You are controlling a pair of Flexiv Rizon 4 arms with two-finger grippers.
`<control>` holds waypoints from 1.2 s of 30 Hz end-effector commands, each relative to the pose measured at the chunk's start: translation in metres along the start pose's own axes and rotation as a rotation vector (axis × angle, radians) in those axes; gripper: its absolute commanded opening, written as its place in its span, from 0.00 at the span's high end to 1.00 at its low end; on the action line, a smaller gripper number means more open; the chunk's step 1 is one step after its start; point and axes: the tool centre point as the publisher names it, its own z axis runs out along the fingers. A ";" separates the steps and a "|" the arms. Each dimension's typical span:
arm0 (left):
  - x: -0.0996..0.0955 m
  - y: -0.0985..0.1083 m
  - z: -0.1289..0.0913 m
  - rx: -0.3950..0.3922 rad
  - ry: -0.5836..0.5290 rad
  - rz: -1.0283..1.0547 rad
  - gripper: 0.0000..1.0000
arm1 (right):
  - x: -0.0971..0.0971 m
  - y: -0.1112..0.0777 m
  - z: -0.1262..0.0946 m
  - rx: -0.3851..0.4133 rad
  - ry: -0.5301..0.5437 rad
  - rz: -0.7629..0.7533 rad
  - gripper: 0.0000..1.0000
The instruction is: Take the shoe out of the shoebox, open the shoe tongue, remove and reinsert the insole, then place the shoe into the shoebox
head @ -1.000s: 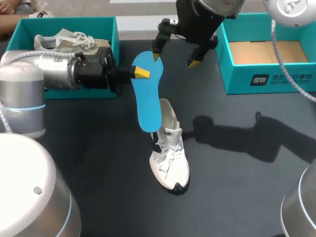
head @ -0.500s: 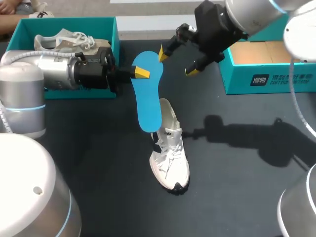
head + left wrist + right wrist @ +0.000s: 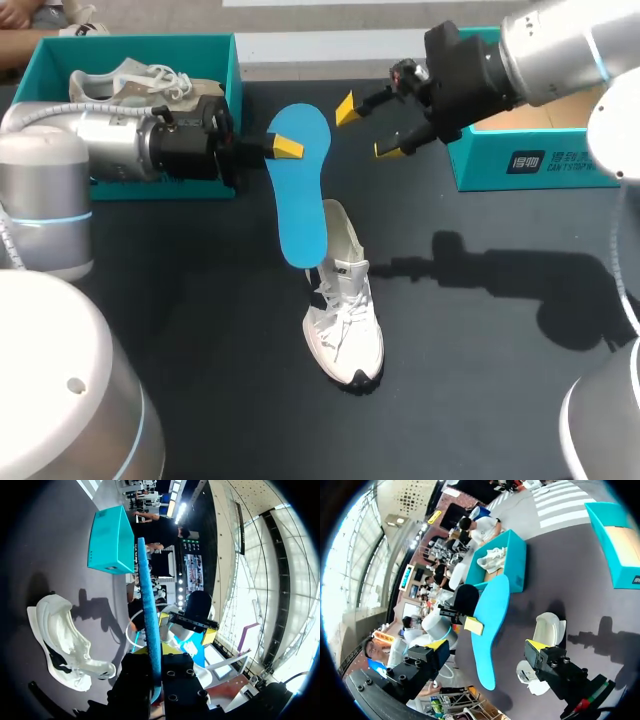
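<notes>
1. Dark table (image 3: 200, 330); carries everything beneath both tools.
2. Teal shoebox (image 3: 530, 165), open, behind the right tool (image 3: 368, 128); second box (image 3: 215, 60), beside the left tool (image 3: 285, 148), holds a spare sneaker (image 3: 140, 80).
3. Blue insole (image 3: 300, 190), hanging from the left tool; far end clear of the shoe.
4. White shoe (image 3: 345, 320), upright, below and ahead of the left tool.
5. Tool states: left tool clenched on the insole's broad end; right tool released, fingers spread, near the insole but apart.

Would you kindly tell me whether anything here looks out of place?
Only the blue insole: it is outside the white shoe, held in the air by the left gripper. Nothing looks spilled or damaged.
</notes>
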 end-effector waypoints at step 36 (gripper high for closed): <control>-0.001 0.001 -0.001 -0.035 -0.018 0.126 1.00 | -0.016 -0.003 0.010 0.022 0.414 0.017 0.00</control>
